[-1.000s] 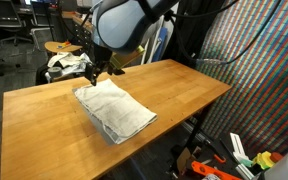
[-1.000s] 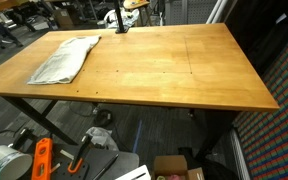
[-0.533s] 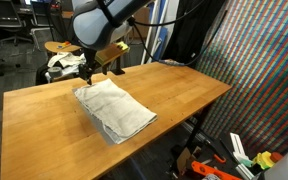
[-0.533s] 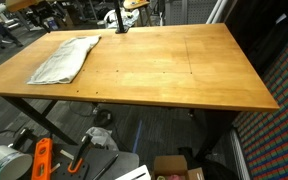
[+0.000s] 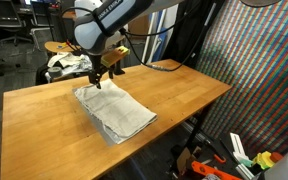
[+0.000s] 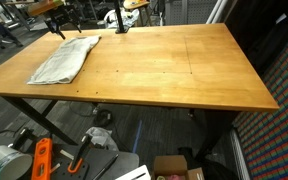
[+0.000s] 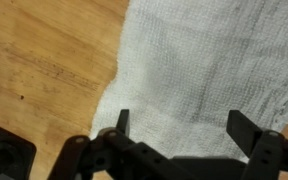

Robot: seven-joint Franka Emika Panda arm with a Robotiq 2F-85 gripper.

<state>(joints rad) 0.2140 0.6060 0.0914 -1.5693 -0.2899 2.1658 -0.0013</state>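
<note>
Above wooden table [image 5: 184,95], gripper [image 7: 182,125] spread wide, over rumpled, seemingly woven white cloth [image 7: 204,60]

Arm [image 5: 106,22]: white rounded shells, dark bands at the joints, black cable [image 5: 156,62] looped alongside. Tool [image 7: 181,124]: black throughout, two blocky fingers [image 7: 246,128] with flat tips, linkage bars and squared pivot housings.

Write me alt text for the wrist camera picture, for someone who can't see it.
An open gripper hangs over a pale woven cloth that lies on a wooden table. The cloth fills the right and top of the picture, and bare wood shows at the left.
</note>
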